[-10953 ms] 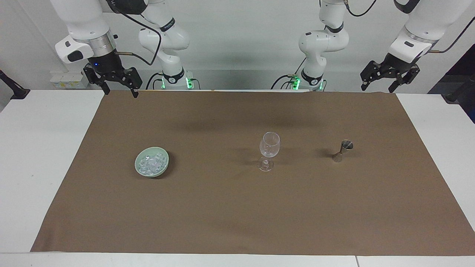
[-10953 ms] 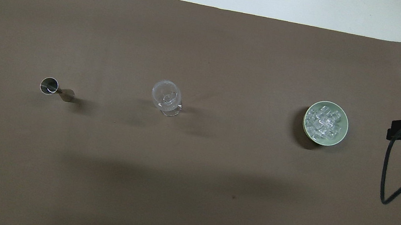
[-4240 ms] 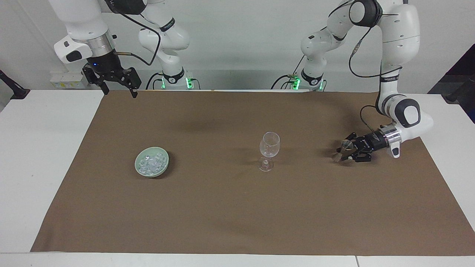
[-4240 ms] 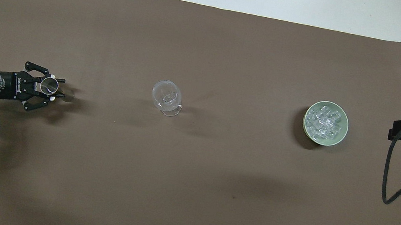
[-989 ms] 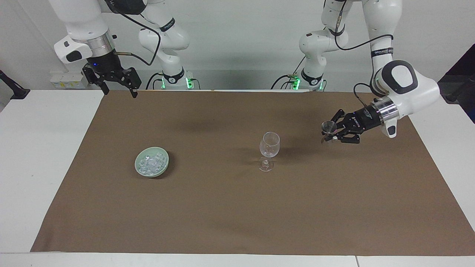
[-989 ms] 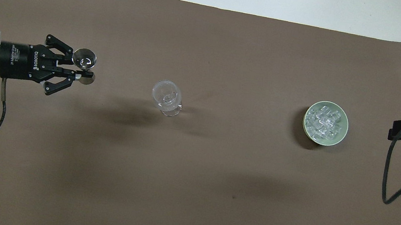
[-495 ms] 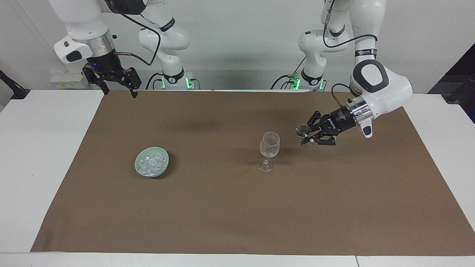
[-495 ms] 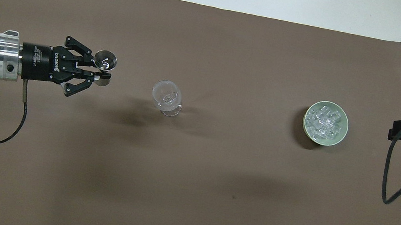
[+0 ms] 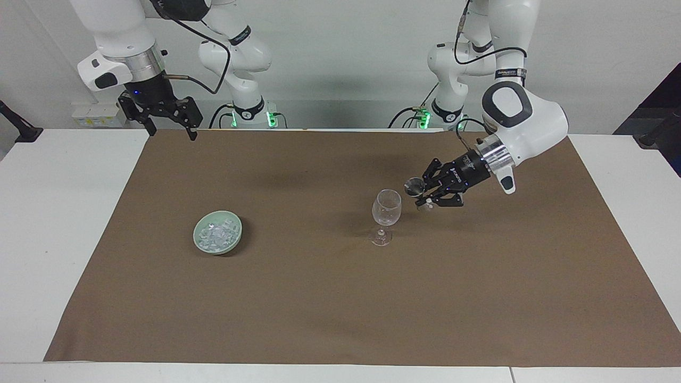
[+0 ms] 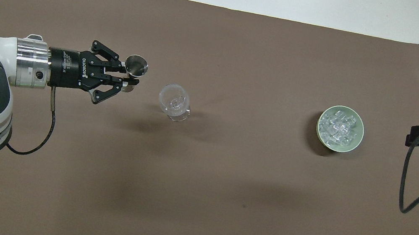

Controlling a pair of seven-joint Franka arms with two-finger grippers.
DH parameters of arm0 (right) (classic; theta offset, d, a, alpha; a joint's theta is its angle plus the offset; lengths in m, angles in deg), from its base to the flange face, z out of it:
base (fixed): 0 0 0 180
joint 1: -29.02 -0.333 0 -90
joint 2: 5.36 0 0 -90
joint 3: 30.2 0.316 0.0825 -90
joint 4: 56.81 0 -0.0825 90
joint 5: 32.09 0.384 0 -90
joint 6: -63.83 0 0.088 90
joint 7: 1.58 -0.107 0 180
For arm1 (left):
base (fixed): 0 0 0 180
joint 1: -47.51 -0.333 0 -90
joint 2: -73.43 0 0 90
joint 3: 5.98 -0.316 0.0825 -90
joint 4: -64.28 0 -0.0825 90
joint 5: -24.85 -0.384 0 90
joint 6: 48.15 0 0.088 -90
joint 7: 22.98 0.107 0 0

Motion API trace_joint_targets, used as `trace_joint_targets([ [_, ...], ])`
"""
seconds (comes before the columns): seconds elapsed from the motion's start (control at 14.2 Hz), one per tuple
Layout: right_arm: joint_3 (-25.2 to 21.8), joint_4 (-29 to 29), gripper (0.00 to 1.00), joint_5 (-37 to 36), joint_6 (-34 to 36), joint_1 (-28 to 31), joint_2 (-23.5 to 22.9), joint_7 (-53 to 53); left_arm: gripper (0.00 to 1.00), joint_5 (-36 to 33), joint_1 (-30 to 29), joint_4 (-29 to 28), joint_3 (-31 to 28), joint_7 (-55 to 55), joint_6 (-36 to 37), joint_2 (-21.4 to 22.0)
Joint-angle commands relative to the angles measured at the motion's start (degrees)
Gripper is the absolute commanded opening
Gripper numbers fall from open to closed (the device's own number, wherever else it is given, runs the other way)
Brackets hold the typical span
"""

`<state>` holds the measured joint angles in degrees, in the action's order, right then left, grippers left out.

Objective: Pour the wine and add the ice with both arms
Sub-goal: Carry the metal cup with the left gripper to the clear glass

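1. White table (image 9: 64,223) covered by a brown cloth (image 9: 340,298), white wall at the robots' end.
2. Left gripper (image 9: 423,194) (image 10: 130,81) up in the air over the cloth, fingers clamped on the waist of a small metal jigger (image 9: 414,186) (image 10: 135,66); jigger roughly upright, open cup up.
3. Just beside the gripper tips, toward the right arm's end: clear stemmed glass (image 9: 385,215) (image 10: 174,101) upright on the cloth. Jigger sits at about rim height, close to the glass but apart from it.
4. Well apart from that gripper, further toward the right arm's end: pale green bowl (image 9: 198,239) (image 10: 320,131) with the ice (image 9: 215,234) (image 10: 339,126) heaped in it.
5. Right gripper (image 9: 169,126) waits high over the cloth's edge at its own end, fingers spread wide, holding nothing.
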<state>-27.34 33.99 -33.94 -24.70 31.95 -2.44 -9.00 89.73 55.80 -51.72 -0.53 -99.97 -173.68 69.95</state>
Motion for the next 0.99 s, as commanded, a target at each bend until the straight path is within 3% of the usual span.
trace_joint_targets([
  [0.0, 0.5, 0.3, 1.00, 1.0, 0.1, 0.9, 0.2, 0.8, 0.00, -3.3, 1.8, -1.3, -0.8, -0.9, -2.2, 1.5],
  [0.92, 0.5, 0.3, 1.00, 1.0, 0.1, 1.2, 0.2, 1.2, 0.00, -16.3, 5.7, -1.2, -0.9, -1.2, -2.6, 1.8],
])
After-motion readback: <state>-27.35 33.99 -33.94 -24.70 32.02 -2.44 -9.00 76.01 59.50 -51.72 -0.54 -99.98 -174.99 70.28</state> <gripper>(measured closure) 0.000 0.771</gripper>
